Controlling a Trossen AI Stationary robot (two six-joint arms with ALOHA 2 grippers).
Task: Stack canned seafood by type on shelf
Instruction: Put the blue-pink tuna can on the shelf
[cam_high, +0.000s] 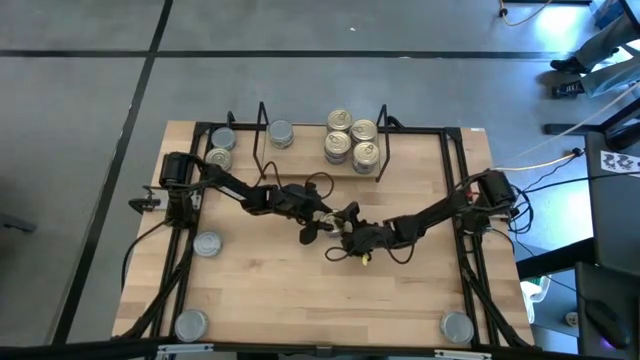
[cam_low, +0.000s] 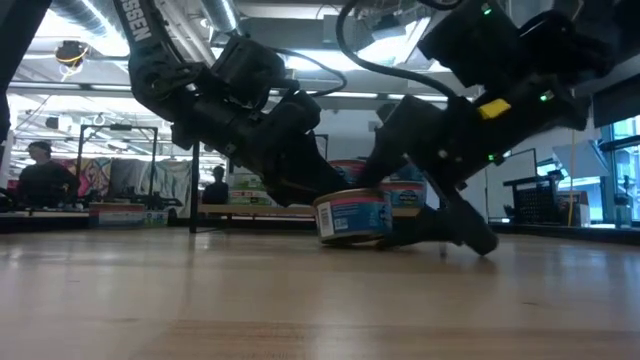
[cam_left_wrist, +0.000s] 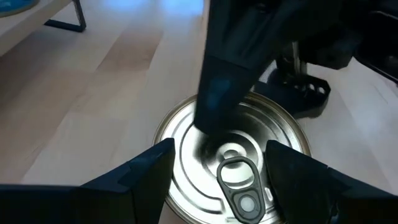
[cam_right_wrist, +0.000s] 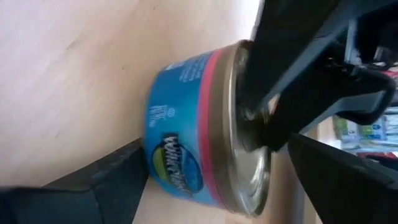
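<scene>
One tin of canned seafood (cam_low: 352, 217), with a blue label, a pink band and a silver pull-tab lid (cam_left_wrist: 233, 155), stands on its base at mid-table. My left gripper (cam_left_wrist: 221, 168) is open, fingertips over the lid's near part. My right gripper (cam_right_wrist: 217, 155) is open and rolled: one finger (cam_left_wrist: 221, 81) reaches over the lid, the other (cam_low: 455, 230) lies low by the tin's wall. In the high view both grippers (cam_high: 318, 218) (cam_high: 342, 236) partly hide the tin. The shelf (cam_high: 262, 135) at the far edge holds several gold-lidded tins (cam_high: 352, 137) and one silver-lidded tin (cam_high: 281, 133). My left gripper comes slanting down from the table's left, both fingertips (cam_left_wrist: 155, 165) at the lid's near rim; I cannot tell whether they touch. My right gripper comes slanting down from the right, its upper finger's tip over the lid's middle (cam_left_wrist: 214, 127); whether it touches, I cannot tell.
Two tins (cam_high: 222, 140) (cam_high: 217, 158) stand left of the shelf. More tins stand at the left (cam_high: 207, 243), near left corner (cam_high: 190, 323) and near right corner (cam_high: 457, 326). Black rails (cam_high: 455, 160) edge the table. People show beyond the table (cam_low: 40, 170).
</scene>
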